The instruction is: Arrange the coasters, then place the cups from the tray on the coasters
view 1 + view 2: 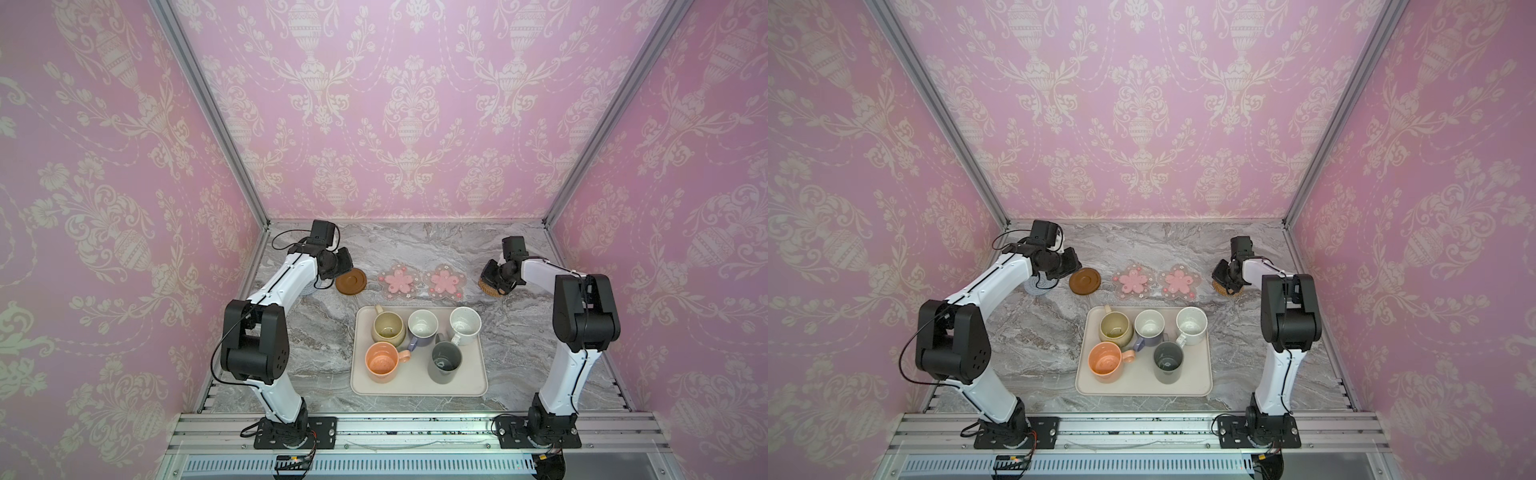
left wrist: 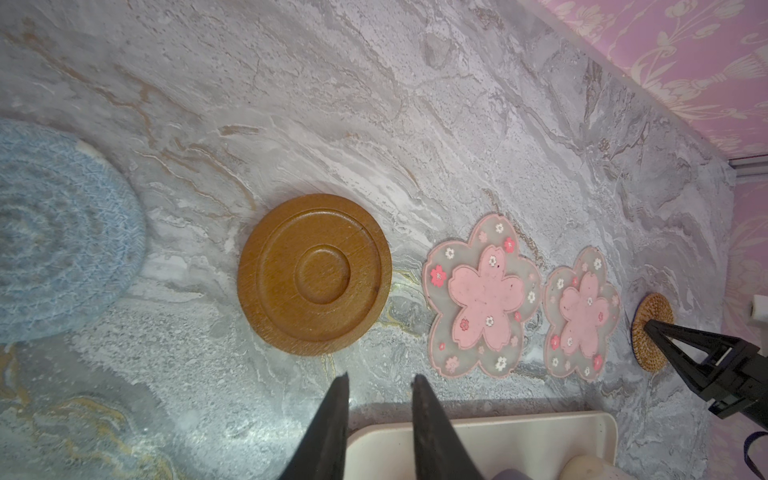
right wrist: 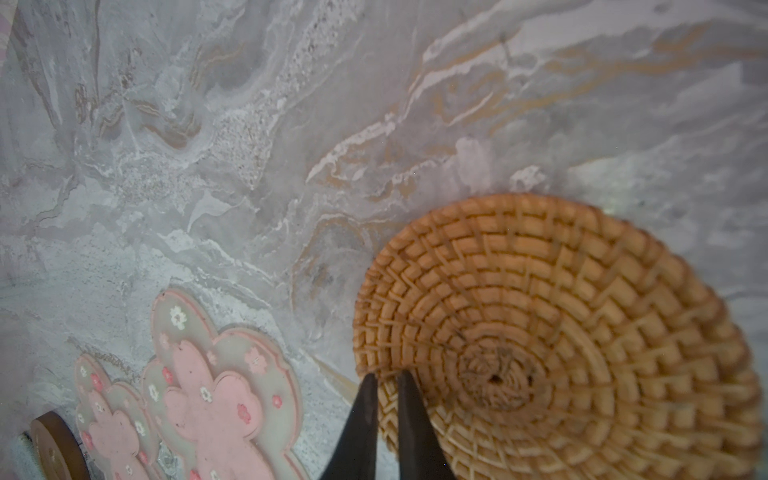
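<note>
Five coasters lie in a row behind the tray (image 1: 419,390): blue-grey woven (image 2: 62,232), dark brown disc (image 1: 351,281), two pink flowers (image 1: 399,281) (image 1: 444,281), and tan rattan (image 3: 561,332) at the right end. My right gripper (image 3: 386,376) is shut on the rattan coaster's rim. My left gripper (image 2: 380,376) hovers open and empty between the brown disc and the tray's far edge. On the tray stand the cups: olive-yellow (image 1: 388,328), lavender (image 1: 423,326), white speckled (image 1: 465,324), peach-orange (image 1: 381,360), dark grey (image 1: 446,360).
The marble tabletop (image 1: 316,357) is walled on three sides by pink patterned panels. The left arm's forearm (image 1: 282,286) hangs over the blue-grey coaster in both top views. Both arm bases sit on the metal rail (image 1: 415,428) at the front edge.
</note>
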Robot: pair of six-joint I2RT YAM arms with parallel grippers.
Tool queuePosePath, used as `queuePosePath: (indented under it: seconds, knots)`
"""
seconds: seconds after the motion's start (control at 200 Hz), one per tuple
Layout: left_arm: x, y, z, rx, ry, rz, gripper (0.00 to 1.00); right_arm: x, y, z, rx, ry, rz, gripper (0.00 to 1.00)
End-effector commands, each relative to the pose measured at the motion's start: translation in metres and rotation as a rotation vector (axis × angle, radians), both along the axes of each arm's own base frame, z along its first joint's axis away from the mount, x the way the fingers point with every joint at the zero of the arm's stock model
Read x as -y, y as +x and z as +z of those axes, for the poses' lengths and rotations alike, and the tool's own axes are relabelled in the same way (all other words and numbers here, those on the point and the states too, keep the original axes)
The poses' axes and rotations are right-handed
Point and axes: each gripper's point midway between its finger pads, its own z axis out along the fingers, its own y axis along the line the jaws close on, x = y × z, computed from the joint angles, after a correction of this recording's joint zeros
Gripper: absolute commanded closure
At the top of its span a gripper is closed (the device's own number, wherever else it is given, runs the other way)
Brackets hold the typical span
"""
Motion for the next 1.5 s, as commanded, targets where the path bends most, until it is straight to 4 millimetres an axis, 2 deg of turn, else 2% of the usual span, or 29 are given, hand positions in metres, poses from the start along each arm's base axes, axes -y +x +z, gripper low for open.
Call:
queuePosePath:
  seconds: [0.0, 0.325, 0.595, 0.896, 1.021, 1.036, 1.066, 1.266, 1.496]
  knots:
    - [0.000, -0.002, 0.006, 0.001, 0.016, 0.001, 0.70, -0.005, 0.003, 0.003, 0.000, -0.001, 0.024, 0.86]
    - [0.003, -0.004, 0.009, 0.006, 0.014, -0.004, 0.70, -0.006, 0.003, 0.054, 0.094, -0.042, 0.072, 0.82]
    - [0.002, -0.014, 0.015, 0.002, 0.047, -0.021, 0.68, -0.006, -0.015, 0.094, 0.162, -0.098, 0.103, 0.71]
    - [-0.001, -0.043, 0.018, -0.030, 0.147, -0.058, 0.63, -0.008, -0.053, 0.127, 0.185, -0.193, 0.162, 0.63]
    - [-0.003, -0.058, 0.022, -0.048, 0.217, -0.087, 0.61, -0.011, -0.070, 0.147, 0.221, -0.236, 0.187, 0.59]
    - [-0.003, -0.060, 0.022, -0.050, 0.228, -0.091, 0.61, -0.011, -0.078, 0.138, 0.197, -0.240, 0.193, 0.59]
    - [-0.003, -0.063, 0.023, -0.050, 0.244, -0.096, 0.60, -0.011, -0.083, 0.139, 0.198, -0.248, 0.198, 0.58]
    - [-0.003, -0.085, 0.032, -0.032, 0.259, -0.099, 0.59, -0.010, -0.113, 0.162, 0.261, -0.260, 0.198, 0.54]
    - [-0.004, -0.114, 0.039, -0.009, 0.233, -0.076, 0.59, -0.010, -0.147, 0.178, 0.296, -0.271, 0.215, 0.53]
